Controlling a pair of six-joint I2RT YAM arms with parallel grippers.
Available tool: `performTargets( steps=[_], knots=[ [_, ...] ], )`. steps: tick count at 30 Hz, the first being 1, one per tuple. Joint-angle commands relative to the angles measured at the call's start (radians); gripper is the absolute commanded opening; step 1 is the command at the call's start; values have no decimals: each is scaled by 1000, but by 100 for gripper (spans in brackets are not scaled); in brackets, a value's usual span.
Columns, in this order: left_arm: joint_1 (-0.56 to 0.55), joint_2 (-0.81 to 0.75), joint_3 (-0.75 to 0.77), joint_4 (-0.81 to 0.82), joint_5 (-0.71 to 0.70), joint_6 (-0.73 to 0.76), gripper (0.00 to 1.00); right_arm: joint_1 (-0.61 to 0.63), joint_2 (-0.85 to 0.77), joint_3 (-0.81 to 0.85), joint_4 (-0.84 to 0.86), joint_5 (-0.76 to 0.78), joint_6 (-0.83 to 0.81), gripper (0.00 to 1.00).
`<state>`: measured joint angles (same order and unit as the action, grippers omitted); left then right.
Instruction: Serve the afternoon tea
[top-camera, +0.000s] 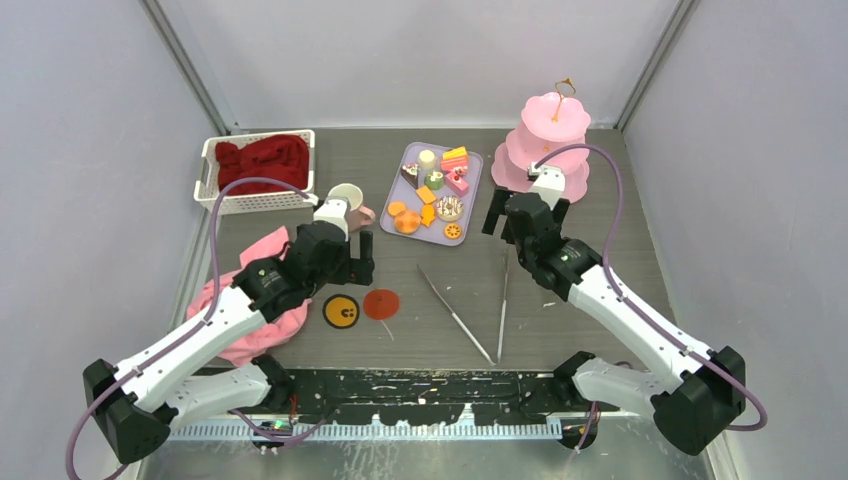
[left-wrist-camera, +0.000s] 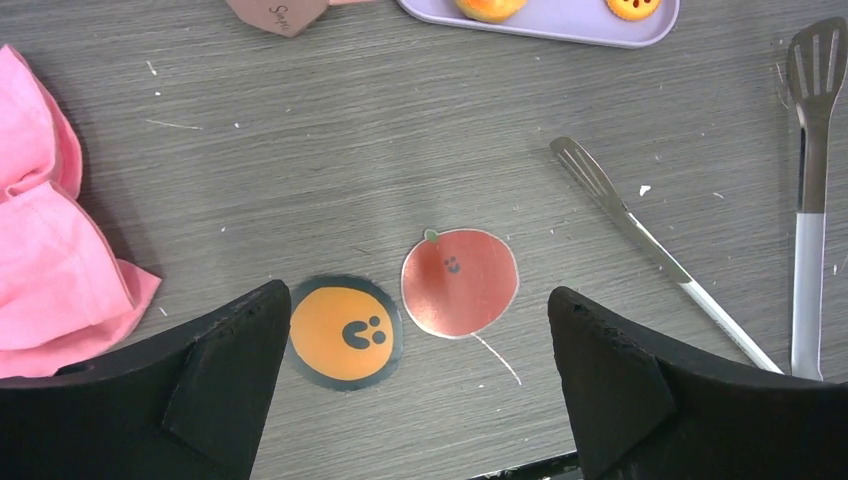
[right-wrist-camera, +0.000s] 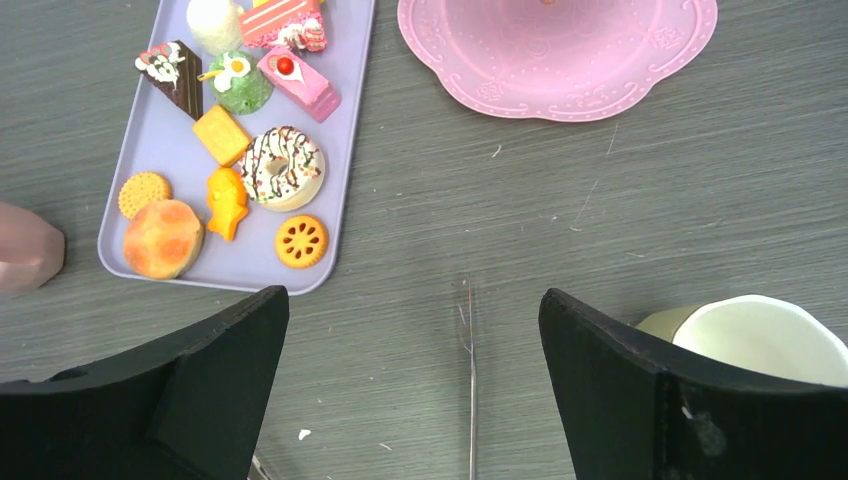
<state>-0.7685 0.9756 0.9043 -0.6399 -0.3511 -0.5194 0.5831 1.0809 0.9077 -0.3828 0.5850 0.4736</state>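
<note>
Only pt. of mug (right-wrist-camera: 765, 335), tray (left-wrist-camera: 560, 25) cropped

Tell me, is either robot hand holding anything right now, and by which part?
Nothing is held. The left hand and the right hand both hang open and empty above the grey table.

Top view: left arm covers the middle of the pink cloth (top-camera: 270, 330) and the near side of a mug (top-camera: 345, 197). Right arm hides the front of the pink stand (top-camera: 550, 140). Treats on the purple tray (top-camera: 474, 200) are small but can be named. Left wrist view: tray cut by top edge, two orange pieces (left-wrist-camera: 488, 6) half gone. Brown thing (left-wrist-camera: 280, 12) is cropped, lettering unreadable. Tweezers (left-wrist-camera: 812, 200) — joined end out of sight. Right wrist view: stand cropped at top. Second mug (right-wrist-camera: 760, 335) sits partly behind the right gripper (right-wrist-camera: 410, 295) — cut at right.
</note>
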Motion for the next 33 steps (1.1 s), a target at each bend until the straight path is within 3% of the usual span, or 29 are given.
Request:
performTargets(
  steps=[1, 19, 23, 27, 31, 33],
  knots=[
    [-3, -27, -2, 46, -41, -7, 99, 2, -37, -8, 61, 25, -17, 100],
    [-3, 2, -21, 73, 23, -4, 99, 2, 18, -7, -8, 74, 21, 100],
    [-53, 25, -61, 109, 20, -24, 99, 3, -18, -81, -4, -37, 16, 100],
    [-123, 67, -58, 131, -16, -31, 99, 3, -64, -191, -57, -84, 163, 100],
    [-138, 106, -51, 152, 8, -50, 99, 6, -39, -240, -112, -276, 165, 100],
    [-138, 112, -55, 170, 25, -53, 99, 18, -46, -282, -119, -297, 194, 100]
  ],
)
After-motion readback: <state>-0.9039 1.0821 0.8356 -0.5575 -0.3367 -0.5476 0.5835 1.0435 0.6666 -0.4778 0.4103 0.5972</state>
